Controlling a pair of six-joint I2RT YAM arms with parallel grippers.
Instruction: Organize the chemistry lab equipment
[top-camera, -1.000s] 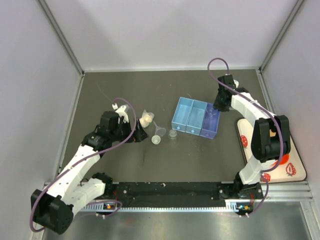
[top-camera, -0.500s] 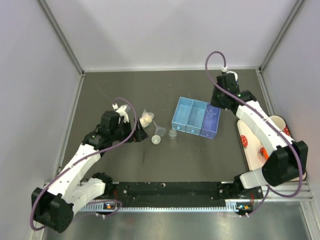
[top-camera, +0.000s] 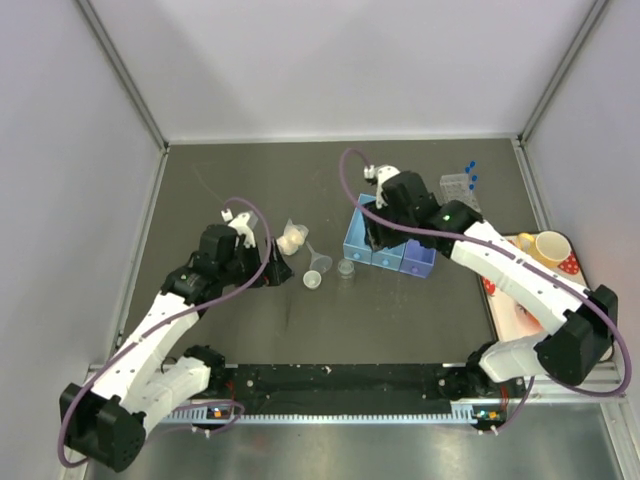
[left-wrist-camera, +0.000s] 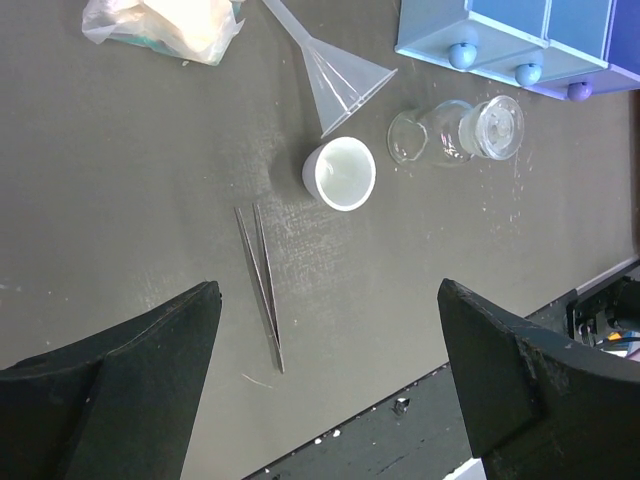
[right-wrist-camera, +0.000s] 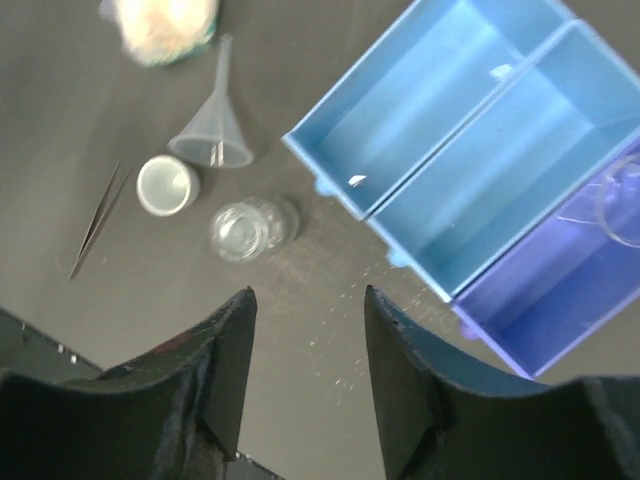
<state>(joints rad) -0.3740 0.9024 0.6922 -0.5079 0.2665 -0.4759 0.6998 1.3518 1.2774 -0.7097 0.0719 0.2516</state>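
Only the top view shows the clear tube rack (top-camera: 455, 188) with its blue-capped test tubes (top-camera: 471, 166) beyond the blue box (right-wrist-camera: 470, 150), whereas the wrist views show tweezers (left-wrist-camera: 262, 285), small funnel (left-wrist-camera: 340, 75) and flask (left-wrist-camera: 470, 128) under the wide-spread left gripper (left-wrist-camera: 325, 330) and the parted, empty right gripper (right-wrist-camera: 307, 310).

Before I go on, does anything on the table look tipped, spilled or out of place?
Yes. The small clear flask stands upright by the knobbed front of the blue drawer box, and the funnel lies tipped beside the white cup, which stands upright. No spill shows.
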